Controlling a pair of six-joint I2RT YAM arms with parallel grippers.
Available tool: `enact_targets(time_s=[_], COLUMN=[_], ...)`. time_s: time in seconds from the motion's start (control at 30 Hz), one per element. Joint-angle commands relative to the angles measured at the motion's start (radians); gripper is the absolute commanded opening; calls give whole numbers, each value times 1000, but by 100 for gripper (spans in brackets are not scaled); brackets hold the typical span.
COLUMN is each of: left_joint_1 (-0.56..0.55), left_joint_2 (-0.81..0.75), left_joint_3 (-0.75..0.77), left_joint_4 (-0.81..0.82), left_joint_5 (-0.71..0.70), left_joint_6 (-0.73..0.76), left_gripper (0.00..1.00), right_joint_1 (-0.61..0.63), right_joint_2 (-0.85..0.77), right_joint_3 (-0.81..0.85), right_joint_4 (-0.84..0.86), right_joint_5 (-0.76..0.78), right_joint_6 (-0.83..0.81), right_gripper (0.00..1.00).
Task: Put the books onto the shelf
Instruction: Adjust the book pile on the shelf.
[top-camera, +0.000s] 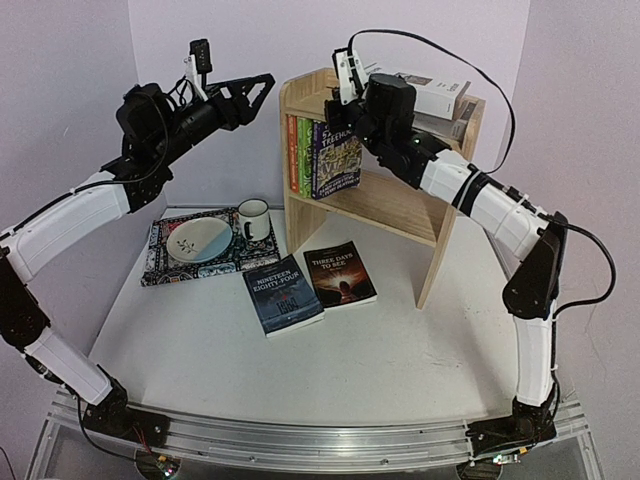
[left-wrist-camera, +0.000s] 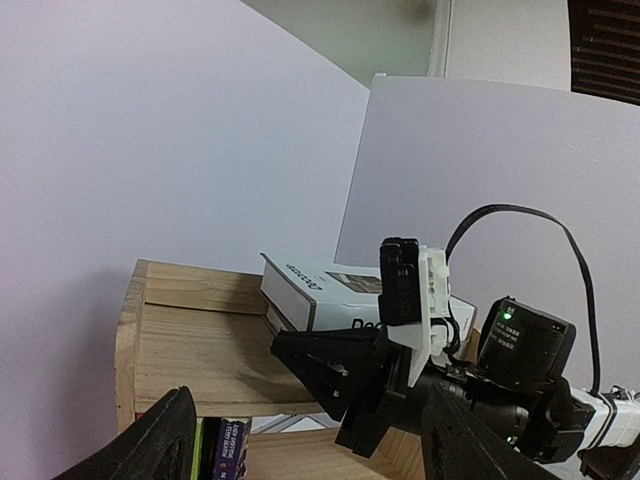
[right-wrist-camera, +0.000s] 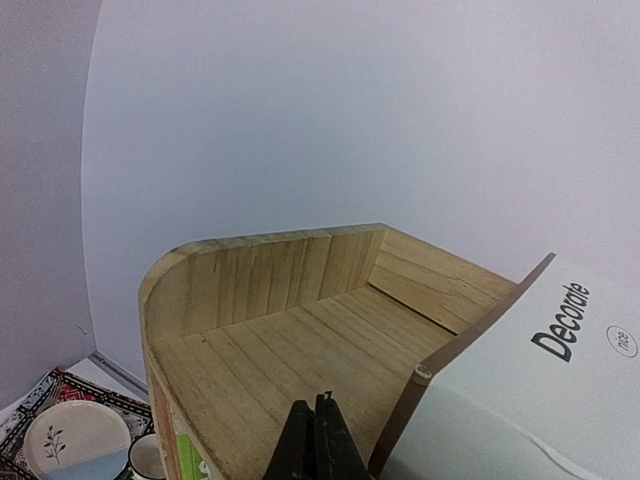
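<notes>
The pine shelf stands at the back right of the table. Three colourful paperbacks stand upright at the left of its lower tier. The white "Decorate" book lies flat on the top tier over a grey book. The dark blue book and the black book lie flat on the table in front of the shelf. My right gripper is shut and empty, just above the front of the top board, left of "Decorate". My left gripper hangs open and empty in the air, left of the shelf.
A patterned placemat with a plate and a mug lies left of the shelf. Walls close in at the back and both sides. In the left wrist view the right gripper crosses in front of the shelf top.
</notes>
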Motion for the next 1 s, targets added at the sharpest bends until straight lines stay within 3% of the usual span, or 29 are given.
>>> enact_targets(time_s=[0.0, 0.3, 0.97], left_joint_1=[8, 8, 9], left_joint_2=[-35, -30, -25], left_joint_3=[2, 8, 7], left_joint_4=[23, 22, 22], left_joint_5=[-1, 6, 15], left_joint_6=[8, 4, -7], left_gripper=[78, 78, 78], right_joint_1=[9, 12, 11], right_joint_2=[18, 5, -80], right_joint_3=[61, 39, -75], right_joint_4=[130, 178, 212], right_joint_5=[127, 222, 275], right_joint_6=[-5, -21, -64], right_gripper=[0, 0, 0])
